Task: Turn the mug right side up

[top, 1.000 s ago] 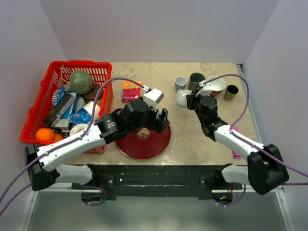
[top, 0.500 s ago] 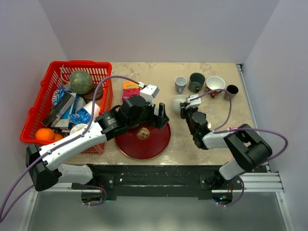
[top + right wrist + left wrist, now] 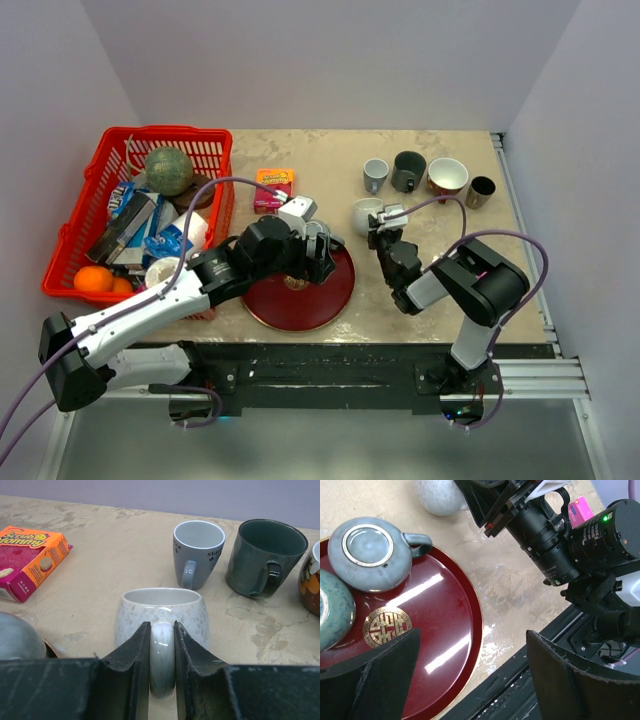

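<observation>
The mug (image 3: pixel 162 611) is white with grey speckles and stands rim up, at table level just right of the red plate (image 3: pixel 262 305). My right gripper (image 3: pixel 161 626) is shut on the mug's handle, one finger (image 3: pixel 135 655) pressed to each side. From above, the mug (image 3: pixel 364 213) sits in front of the folded right gripper (image 3: pixel 383 228). My left gripper (image 3: pixel 318 255) hovers over the plate with its jaws wide apart and nothing between them; its own view shows the left gripper (image 3: pixel 480 675) above the plate.
Two blue-grey cups (image 3: pixel 370 552) (image 3: pixel 332 610) lie bottom up on the plate. Several upright mugs (image 3: pixel 375 173) (image 3: pixel 408 170) (image 3: pixel 447 177) stand along the back. An orange-and-pink box (image 3: pixel 273 188) lies left of them. A full red basket (image 3: pixel 75 225) occupies the left side.
The right arm has folded in toward its base and turned its wrist, so the mug went from tipped over to rim up. The left arm drew slightly back over the plate.
</observation>
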### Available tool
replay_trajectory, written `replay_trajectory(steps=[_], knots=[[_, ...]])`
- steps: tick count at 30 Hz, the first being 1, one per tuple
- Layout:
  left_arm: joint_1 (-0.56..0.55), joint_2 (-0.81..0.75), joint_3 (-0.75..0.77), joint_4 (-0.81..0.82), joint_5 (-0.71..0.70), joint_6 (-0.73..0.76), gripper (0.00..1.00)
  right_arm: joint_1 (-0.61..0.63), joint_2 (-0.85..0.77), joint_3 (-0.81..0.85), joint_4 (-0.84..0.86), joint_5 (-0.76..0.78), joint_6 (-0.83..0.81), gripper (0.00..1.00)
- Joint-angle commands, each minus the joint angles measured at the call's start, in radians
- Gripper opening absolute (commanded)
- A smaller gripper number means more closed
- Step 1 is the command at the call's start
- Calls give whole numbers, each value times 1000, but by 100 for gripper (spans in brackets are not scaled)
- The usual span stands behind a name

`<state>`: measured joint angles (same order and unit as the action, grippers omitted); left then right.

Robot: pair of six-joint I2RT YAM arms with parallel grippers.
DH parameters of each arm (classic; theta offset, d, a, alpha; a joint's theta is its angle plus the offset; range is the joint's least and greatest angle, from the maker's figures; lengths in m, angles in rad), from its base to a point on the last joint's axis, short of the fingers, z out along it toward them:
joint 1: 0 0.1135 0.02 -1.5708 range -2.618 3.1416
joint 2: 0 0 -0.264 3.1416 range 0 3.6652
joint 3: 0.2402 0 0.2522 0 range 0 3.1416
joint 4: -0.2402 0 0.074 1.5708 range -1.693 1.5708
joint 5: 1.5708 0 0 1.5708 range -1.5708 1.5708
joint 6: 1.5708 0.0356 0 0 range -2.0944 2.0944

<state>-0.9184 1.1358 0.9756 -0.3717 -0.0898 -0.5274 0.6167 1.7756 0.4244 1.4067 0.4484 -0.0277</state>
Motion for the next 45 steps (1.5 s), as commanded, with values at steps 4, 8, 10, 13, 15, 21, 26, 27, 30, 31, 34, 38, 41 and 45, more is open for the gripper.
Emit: replay_trajectory(steps=[4, 8, 10, 13, 15, 21, 26, 27, 30, 31, 34, 38, 41, 45], knots=[[6, -48, -58, 74, 15, -39, 90, 6, 27, -41, 380, 93, -3, 0], [6, -53, -67, 79, 15, -51, 90, 11, -28, -65, 330, 102, 5, 4], [6, -64, -84, 91, 9, -52, 90, 12, -38, -84, 321, 99, 9, 14], [6, -80, -109, 99, 7, -63, 90, 17, -59, -87, 275, 104, 20, 23], [6, -91, -127, 100, 7, -69, 90, 18, -70, -96, 255, 105, 52, 25], [6, -129, -173, 119, 2, -82, 90, 26, -148, -88, 103, 122, 123, 43], [6, -152, -175, 113, -11, -88, 90, 32, -153, -85, 35, 134, 175, 51], [6, -160, -176, 111, -17, -88, 90, 32, -148, -85, 31, 127, 179, 51], [6, -180, -186, 113, -37, -86, 90, 32, -151, -88, 8, 119, 206, 51], [6, -185, -189, 109, -39, -89, 90, 32, -169, -85, -12, 119, 218, 53], [6, -194, -190, 102, -44, -103, 90, 31, -255, -53, -181, 118, 273, 57], [6, -202, -189, 83, -53, -111, 90, 32, -388, 35, -539, 124, 368, 70], [6, -220, -192, 70, -59, -118, 90, 31, -499, 88, -746, 118, 419, 75], [6, -245, -189, 38, -70, -117, 92, 31, -606, 197, -1107, 110, 511, 85]])
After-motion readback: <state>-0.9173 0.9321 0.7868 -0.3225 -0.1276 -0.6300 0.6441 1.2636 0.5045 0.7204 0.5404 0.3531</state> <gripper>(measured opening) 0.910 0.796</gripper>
